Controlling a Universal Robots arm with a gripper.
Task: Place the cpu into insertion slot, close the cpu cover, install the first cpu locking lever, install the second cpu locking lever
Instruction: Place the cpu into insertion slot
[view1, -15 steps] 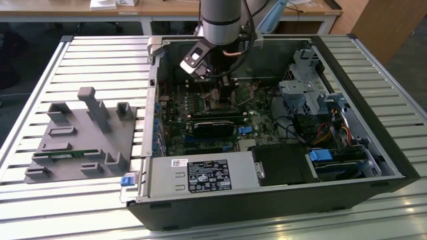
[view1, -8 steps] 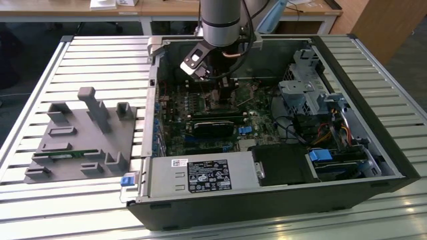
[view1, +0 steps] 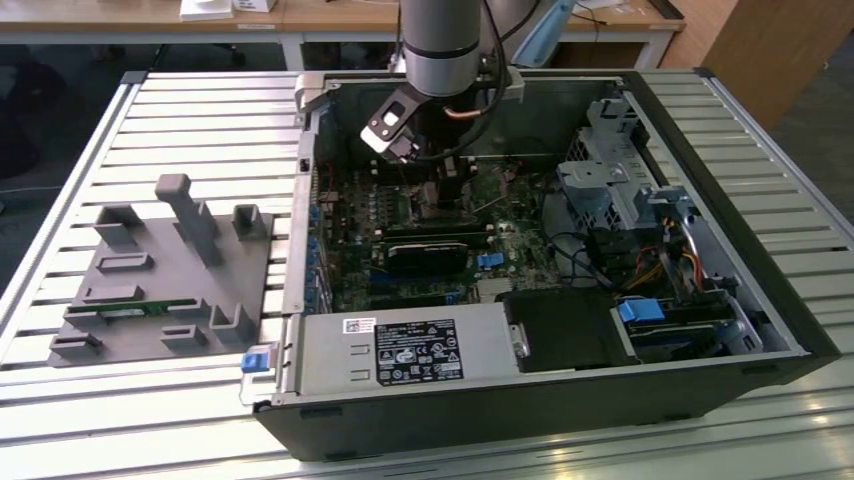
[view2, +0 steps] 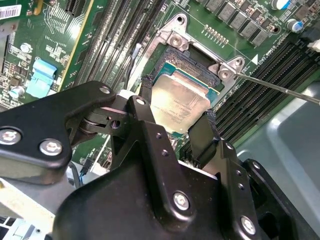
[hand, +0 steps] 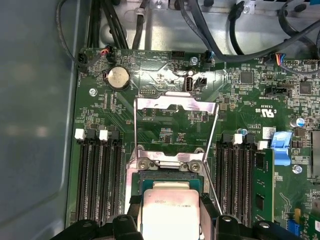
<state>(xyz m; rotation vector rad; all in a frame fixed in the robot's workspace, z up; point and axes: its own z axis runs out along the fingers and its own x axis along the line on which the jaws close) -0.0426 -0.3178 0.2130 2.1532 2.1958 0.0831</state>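
1 cpu (view2: 180, 107): your gripper (view2: 177, 114) grips it between 2 fingers (view2: 202, 137), over 1 insertion slot (view2: 186, 56); seating unclear | 1 cpu cover (hand: 175, 104): raised open, just beside slot | cpu print: illegible

You are working on a surface (view1: 160, 110) of pale ribbed metal slats that runs across the exterior view and catches a soft sheen along its near edge. Behind it stands a light wooden desk (view1: 334, 16) on white legs (view1: 288, 50), with white papers (view1: 227, 8) lying on top. At the exterior view's right, a wooden cabinet (view1: 747, 40) rises beside grey floor (view1: 825, 135). The light is even and diffuse.
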